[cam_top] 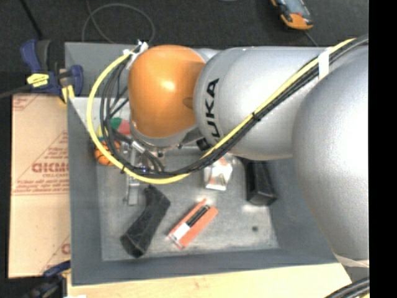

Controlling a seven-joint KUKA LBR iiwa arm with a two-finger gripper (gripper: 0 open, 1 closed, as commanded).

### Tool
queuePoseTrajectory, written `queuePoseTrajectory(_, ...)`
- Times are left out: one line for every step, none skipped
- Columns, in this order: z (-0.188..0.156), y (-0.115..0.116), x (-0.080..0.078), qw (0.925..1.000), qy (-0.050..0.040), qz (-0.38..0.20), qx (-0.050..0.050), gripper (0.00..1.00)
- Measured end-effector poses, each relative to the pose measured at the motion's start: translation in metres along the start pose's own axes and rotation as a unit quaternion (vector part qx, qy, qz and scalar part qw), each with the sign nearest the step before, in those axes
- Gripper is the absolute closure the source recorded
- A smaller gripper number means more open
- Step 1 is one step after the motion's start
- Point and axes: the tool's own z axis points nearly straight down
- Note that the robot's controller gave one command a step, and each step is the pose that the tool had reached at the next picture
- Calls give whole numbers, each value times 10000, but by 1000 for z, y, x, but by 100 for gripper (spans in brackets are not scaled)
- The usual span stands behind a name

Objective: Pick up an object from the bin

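- The gripper (132,188) hangs at the bin's (84,228) left, just above a black wedge (144,225); its grip cannot be told.
- An orange box (192,223) lies beside the wedge.

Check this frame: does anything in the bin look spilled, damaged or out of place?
Nothing stands out. The black angled piece, orange pack, white carton and black block lie loose in the bin, none visibly damaged.
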Motion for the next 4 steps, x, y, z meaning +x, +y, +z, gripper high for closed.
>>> queuePoseTrajectory(-5,-1,-2,10000,-39,23,-9,0)
queuePoseTrajectory(32,-18,4,9977,-53,-680,-1,0)
queuePoseTrajectory(47,-45,18,9682,-32,-2502,12,0)
queuePoseTrajectory(90,-39,48,9229,-44,-3850,10,0)
